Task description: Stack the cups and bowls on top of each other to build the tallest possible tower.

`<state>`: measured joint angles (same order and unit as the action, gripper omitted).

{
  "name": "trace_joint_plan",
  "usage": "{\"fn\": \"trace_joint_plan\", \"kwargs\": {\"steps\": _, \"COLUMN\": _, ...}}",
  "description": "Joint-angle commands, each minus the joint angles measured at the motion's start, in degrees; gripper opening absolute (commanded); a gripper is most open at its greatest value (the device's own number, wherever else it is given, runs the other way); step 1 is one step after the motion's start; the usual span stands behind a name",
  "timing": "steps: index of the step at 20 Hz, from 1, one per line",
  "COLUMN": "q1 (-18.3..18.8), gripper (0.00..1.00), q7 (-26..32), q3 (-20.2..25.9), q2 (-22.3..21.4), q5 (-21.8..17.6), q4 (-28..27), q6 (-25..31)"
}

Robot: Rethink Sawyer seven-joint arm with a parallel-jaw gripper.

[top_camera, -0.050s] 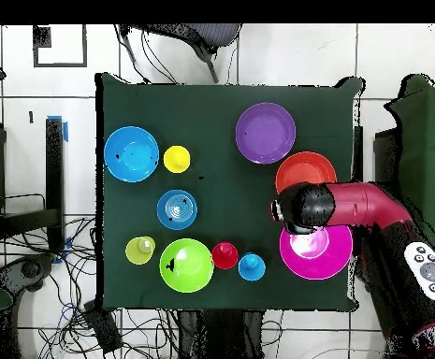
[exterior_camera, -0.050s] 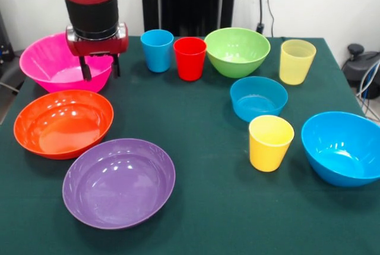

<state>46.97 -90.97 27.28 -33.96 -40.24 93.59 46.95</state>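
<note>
No stacking visible yet: every cup and bowl sits separately on the green surface (exterior_camera, -0.050s: 202, 118), all upright, no tower begun. Step in hand, by judgement: first pick, aimed at the pink bowl (exterior_camera, -0.050s: 47, 59) at the surface's edge. The tool (exterior_camera, -0.050s: 99, 67) hangs over that bowl's rim on the side toward the blue cup (exterior_camera, -0.050s: 157, 50), fingers spread w/ a gap between, pinching nothing; tips approx. level w/ the rim, contact not confirmed. Other items: orange bowl (exterior_camera, -0.050s: 62, 123) just beside the pink one, purple bowl (exterior_camera, -0.050s: 119, 182) next along; red cup (exterior_camera, -0.050s: 190, 57) touching or nearly touching the blue cup; green bowl (exterior_camera, -0.050s: 237, 51), small blue bowl (exterior_camera, -0.050s: 258, 97), pale yellow cup (exterior_camera, -0.050s: 296, 60), solid yellow cup (exterior_camera, -0.050s: 271, 142), and a larger blue bowl (exterior_camera, -0.050s: 341, 147). Next move, judged: lower so the rim passes between the fingers, close on the wall, lift, then turn the bowl mouth-down if it is to serve as a wide base; glossy thin wall likely to slip, so firm bite req'd. Obscured: in overhead view the arm (top_camera, -0.050s: 352, 206) covers part of the pink bowl and the tool itself; in front view the larger blue bowl is cut by the frame edge, and the pink bowl's far rim is partly behind the tool. Only two blue bowls made out, so six bowls in all.
</note>
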Motion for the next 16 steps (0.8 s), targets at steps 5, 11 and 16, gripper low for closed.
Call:
{"fn": "trace_joint_plan", "kwargs": {"steps": 5, "q1": -5.9, "gripper": 1.00, "q7": -3.5, "q3": -5.0, "q2": 1.5, "q5": -2.8, "q4": -3.8, "q6": 0.4}}
{"fn": "trace_joint_plan", "kwargs": {"steps": 11, "q1": -8.5, "gripper": 1.00, "q7": -6.0, "q3": -8.9, "q2": 4.9, "q5": -3.3, "q4": -6.8, "q6": 1.2}}
{"fn": "trace_joint_plan", "kwargs": {"steps": 16, "q1": -9.3, "gripper": 1.00, "q7": -6.4, "q3": -10.8, "q2": 8.1, "q5": -0.4, "q4": -9.3, "q6": 3.4}}
